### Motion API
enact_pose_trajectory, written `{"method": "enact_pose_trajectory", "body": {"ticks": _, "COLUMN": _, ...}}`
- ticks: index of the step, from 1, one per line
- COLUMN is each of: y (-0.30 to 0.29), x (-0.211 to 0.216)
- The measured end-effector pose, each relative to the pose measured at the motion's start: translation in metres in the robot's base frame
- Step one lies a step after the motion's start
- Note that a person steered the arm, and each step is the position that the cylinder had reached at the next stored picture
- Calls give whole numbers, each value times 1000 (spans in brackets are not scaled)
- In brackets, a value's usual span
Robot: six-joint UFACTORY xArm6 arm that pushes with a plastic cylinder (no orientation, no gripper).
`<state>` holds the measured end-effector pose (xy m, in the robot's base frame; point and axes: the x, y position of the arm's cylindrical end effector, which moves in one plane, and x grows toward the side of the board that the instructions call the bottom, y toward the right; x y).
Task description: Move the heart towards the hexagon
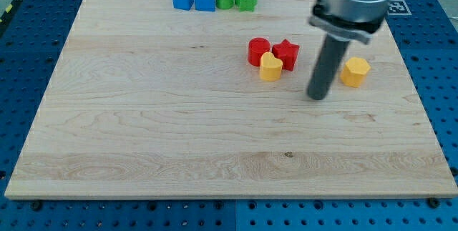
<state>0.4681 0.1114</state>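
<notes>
On the wooden board (pixel 143 116), my tip (pixel 317 96), no hand, stands between yellow heart (pixel 270 67) and yellow hexagon (pixel 355 71)

Pale wooden board (pixel 179 131) with fine horizontal grain and a few small dark knots, filling most of the view, its far edge narrower than its near edge. Beneath and around it, a blue perforated metal surface (pixel 36 16) dotted with regular rows of small holes, showing along the view's left, right and bottom. At the view's top right, a small white tag with black square markings (pixel 398 6), partly hidden, possibly a printed marker. At the view's top left corner, a strip of yellow and black diagonal stripes (pixel 10 8) beside a pale patch. Even, soft lighting, with only faint shadows on the wood.
</notes>
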Motion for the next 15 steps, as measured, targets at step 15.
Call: {"method": "enact_pose_trajectory", "body": {"ticks": 15, "y": 13, "x": -34}}
